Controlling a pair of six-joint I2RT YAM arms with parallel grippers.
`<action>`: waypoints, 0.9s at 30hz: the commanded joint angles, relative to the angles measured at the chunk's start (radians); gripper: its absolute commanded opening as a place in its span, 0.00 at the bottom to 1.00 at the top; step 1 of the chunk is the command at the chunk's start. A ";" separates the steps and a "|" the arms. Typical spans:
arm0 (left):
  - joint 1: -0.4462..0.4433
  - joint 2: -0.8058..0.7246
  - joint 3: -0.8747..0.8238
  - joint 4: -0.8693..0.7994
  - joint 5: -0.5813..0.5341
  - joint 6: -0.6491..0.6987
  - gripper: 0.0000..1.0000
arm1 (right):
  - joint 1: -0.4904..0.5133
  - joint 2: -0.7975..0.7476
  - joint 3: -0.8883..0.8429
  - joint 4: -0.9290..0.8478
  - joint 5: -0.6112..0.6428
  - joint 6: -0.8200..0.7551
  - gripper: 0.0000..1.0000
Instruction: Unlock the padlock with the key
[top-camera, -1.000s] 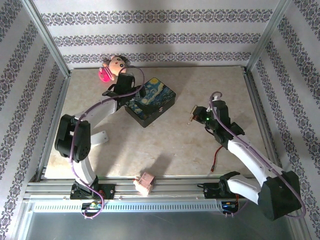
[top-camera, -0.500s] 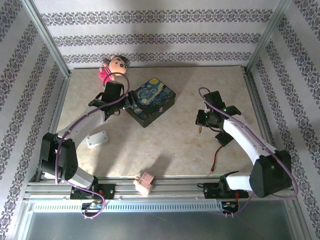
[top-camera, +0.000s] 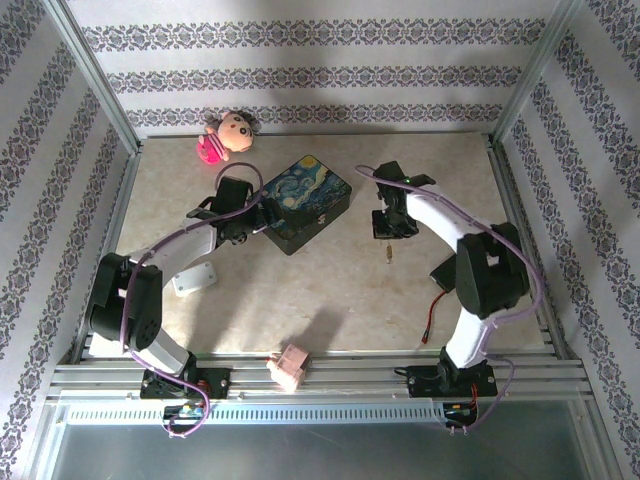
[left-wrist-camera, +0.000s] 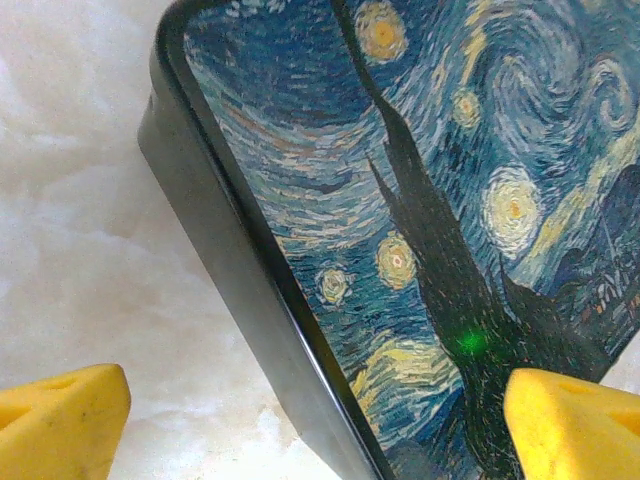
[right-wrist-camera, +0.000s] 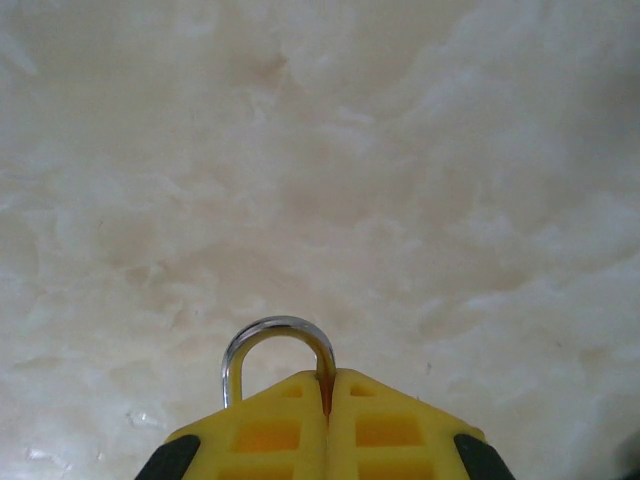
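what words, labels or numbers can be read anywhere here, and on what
None can be read.
The box carries only a painted starry sky, no lettering.
The padlock shackle poking from the shut right tool shows no stamp.
The wallpaper is pattern only.

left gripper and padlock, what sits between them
The box, in the top view: the left gripper is at its left edge, and the padlock is in the right gripper beyond its right side.
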 joint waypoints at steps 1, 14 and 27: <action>0.007 0.018 0.005 0.052 0.023 -0.019 0.93 | 0.004 0.078 0.061 -0.056 0.030 -0.038 0.00; 0.008 0.054 0.041 0.060 0.012 -0.018 0.90 | -0.018 0.139 0.145 -0.014 -0.027 -0.036 0.28; 0.007 0.096 0.085 0.035 -0.009 0.001 0.79 | -0.028 0.229 0.360 0.207 -0.308 0.015 0.56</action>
